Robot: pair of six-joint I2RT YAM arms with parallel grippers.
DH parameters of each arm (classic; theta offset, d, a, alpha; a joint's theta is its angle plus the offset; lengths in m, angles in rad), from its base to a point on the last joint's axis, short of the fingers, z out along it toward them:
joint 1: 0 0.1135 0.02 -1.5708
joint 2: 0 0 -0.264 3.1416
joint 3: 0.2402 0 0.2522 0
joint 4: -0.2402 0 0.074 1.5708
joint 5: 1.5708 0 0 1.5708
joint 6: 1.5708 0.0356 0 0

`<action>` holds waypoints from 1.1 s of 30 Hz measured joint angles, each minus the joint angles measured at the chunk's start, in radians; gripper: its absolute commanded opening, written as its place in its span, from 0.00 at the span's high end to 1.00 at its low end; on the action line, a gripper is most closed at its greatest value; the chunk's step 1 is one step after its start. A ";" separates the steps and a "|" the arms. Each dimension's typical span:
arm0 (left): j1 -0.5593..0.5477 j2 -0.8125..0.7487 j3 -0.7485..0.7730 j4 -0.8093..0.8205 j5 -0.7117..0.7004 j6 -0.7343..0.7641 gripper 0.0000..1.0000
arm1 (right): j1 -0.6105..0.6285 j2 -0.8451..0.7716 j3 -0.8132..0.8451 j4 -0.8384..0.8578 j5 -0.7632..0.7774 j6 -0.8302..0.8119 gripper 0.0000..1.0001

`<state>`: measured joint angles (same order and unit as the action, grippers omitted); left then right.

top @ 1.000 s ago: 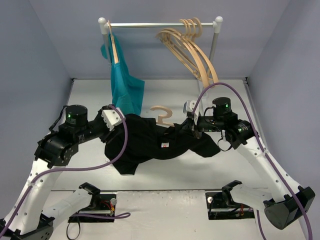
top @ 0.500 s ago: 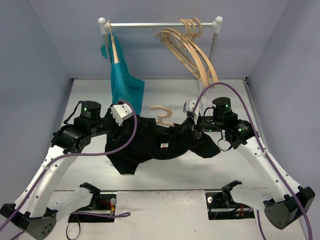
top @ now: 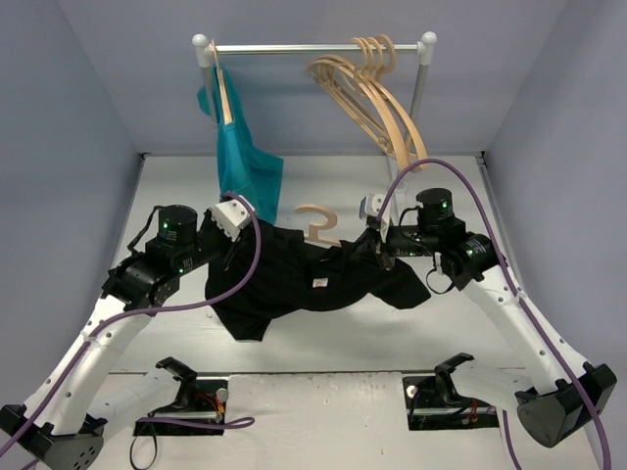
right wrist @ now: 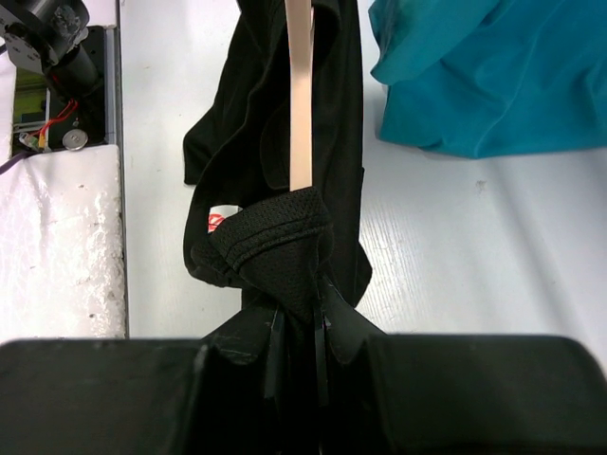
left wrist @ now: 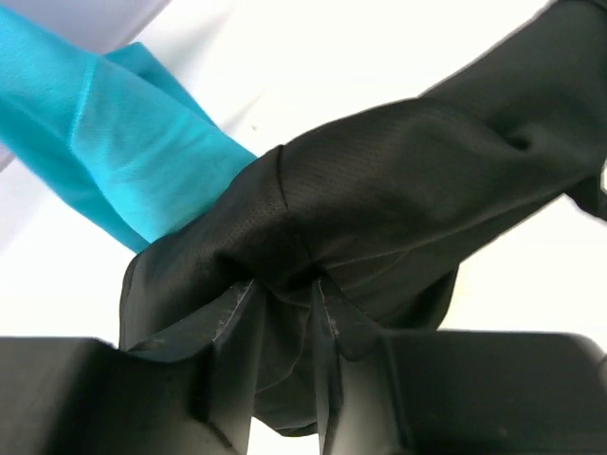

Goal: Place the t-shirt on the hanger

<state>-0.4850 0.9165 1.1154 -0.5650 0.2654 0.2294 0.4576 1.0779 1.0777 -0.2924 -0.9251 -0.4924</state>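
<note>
Top external view has the t-shirt [top: 304, 284] slung across mid-frame over the counter [top: 441, 186], the left end effector [top: 233, 247] clenched on its frame-left edge and the right end effector [top: 378, 251] clenched on collar cloth at frame right. Between them the hanger [top: 316, 224] shows only its hook above the shirt's upper edge, nearer the right arm, its long axis apparently running left to right; black folds hide its arms, so shoulder seating is unclear

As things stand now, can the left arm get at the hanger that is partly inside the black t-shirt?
Probably not yet. The hook of the hanger shows bare close by, but the left gripper is shut on the t-shirt, so it would have to release first.
</note>
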 measured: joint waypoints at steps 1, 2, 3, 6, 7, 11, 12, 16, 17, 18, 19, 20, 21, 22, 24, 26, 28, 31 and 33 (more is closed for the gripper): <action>0.000 0.001 0.000 0.010 -0.012 -0.006 1.00 | 0.000 0.000 0.003 0.000 0.000 0.001 1.00; 0.000 0.002 -0.001 0.021 -0.021 -0.013 1.00 | 0.000 0.000 0.005 0.001 -0.001 0.002 1.00; 0.000 0.003 -0.001 0.032 -0.029 -0.021 1.00 | 0.000 0.000 0.006 0.001 -0.001 0.003 1.00; 0.000 0.003 -0.001 0.059 -0.045 -0.037 1.00 | 0.000 0.000 0.007 0.002 -0.001 0.008 1.00; 0.000 0.003 -0.001 0.065 -0.049 -0.041 1.00 | 0.000 0.000 0.007 0.003 0.000 0.011 1.00; 0.000 0.002 0.000 0.077 -0.077 -0.048 1.00 | -0.001 0.000 0.007 0.004 0.011 0.021 1.00; 0.000 0.002 0.005 0.076 -0.089 -0.048 1.00 | -0.001 0.000 0.007 0.004 0.017 0.023 1.00; 0.000 0.010 0.073 0.062 -0.158 -0.032 1.00 | -0.006 0.000 0.007 0.003 0.037 0.038 1.00; 0.001 0.016 0.101 0.062 -0.176 -0.025 1.00 | -0.006 0.000 0.007 0.003 0.041 0.043 1.00; 0.003 0.023 0.128 0.065 -0.193 -0.019 1.00 | -0.006 -0.001 0.007 0.003 0.044 0.048 1.00; 0.006 0.029 0.150 0.070 -0.208 -0.013 1.00 | -0.006 -0.002 0.007 0.003 0.047 0.052 1.00; 0.012 0.035 0.169 0.073 -0.219 -0.006 1.00 | -0.006 -0.003 0.007 0.003 0.050 0.056 1.00; 0.019 0.043 0.186 0.074 -0.228 -0.001 1.00 | -0.007 -0.006 0.007 0.003 0.053 0.059 1.00; 0.026 0.053 0.204 0.074 -0.237 0.003 1.00 | -0.007 -0.009 0.007 0.003 0.056 0.063 1.00; 0.040 0.079 0.242 0.072 -0.245 0.009 1.00 | -0.007 -0.016 0.007 0.003 0.064 0.071 1.00; 0.049 0.114 0.287 0.066 -0.251 0.013 0.94 | -0.009 -0.023 0.008 0.003 0.069 0.075 1.00; 0.051 0.151 0.328 0.058 -0.258 0.012 0.73 | -0.012 -0.028 0.014 0.003 0.072 0.077 1.00; 0.053 0.191 0.364 0.033 -0.265 0.006 0.56 | -0.012 -0.036 0.039 -0.001 0.085 0.082 1.00; 0.053 0.201 0.369 0.011 -0.263 -0.004 0.55 | -0.012 -0.042 0.069 -0.005 0.099 0.090 1.00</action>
<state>-0.4324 1.1172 1.4842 -0.5538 0.0023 0.2255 0.4454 1.0361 1.1465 -0.2971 -0.8264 -0.4029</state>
